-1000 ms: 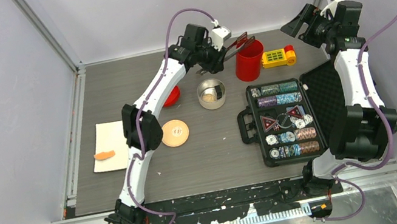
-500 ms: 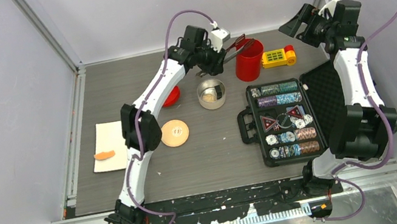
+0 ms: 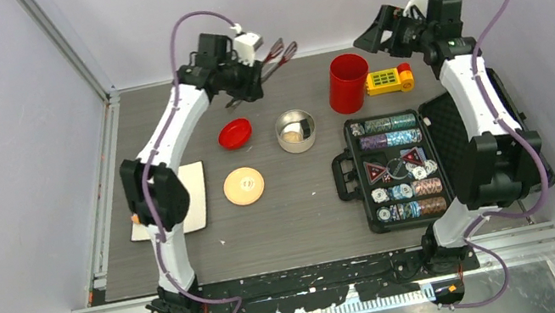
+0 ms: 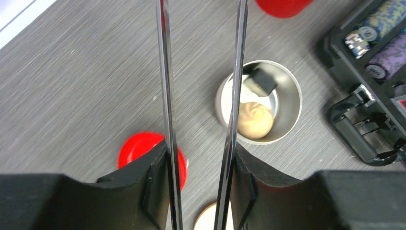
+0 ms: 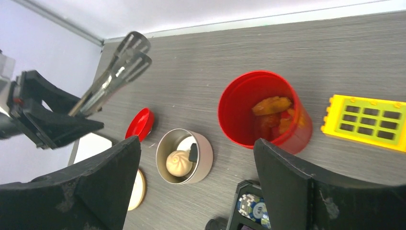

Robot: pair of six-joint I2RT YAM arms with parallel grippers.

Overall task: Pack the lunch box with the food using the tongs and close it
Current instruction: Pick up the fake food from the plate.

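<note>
White paper sheet (image 3: 197, 196) lies at the far left of the desk, largely covered by the left arm's elbow, so any food on it may be hidden. Further back, the left end effector (image 3: 258, 67) is raised above the desk, its jaws half-closed on the tongs (image 3: 280, 51). The grip sits low on the two thin arms, and the slotted tips point right, nearly together.

A red dish (image 3: 236, 134) and the tan lid (image 3: 244, 186) lie apart from each other on bare desk. Just right of them is the lunch box (image 3: 299, 148), uncovered, holding a pale bun (image 5: 178, 163) and a dark piece (image 4: 263, 79). The orange-brown pieces (image 5: 273, 112) sit deep in the red cup (image 3: 348, 97), beside a yellow toy (image 3: 390, 81) and behind the open poker chip case (image 3: 457, 120). The right end effector (image 3: 379, 28) hangs near the cup, jaws wide and empty.

The likeliest trouble is in the cup. It is tall and light-looking, so tongs reaching in at a slant could lever it over and scatter the pieces. The smooth tong arms could also twist or slide in the grip and spoil the aim. A piece pinched weakly may drop short of the tin, and food heaped above the rim would keep the lid from seating. With both arms near the cup, they could clash
</note>
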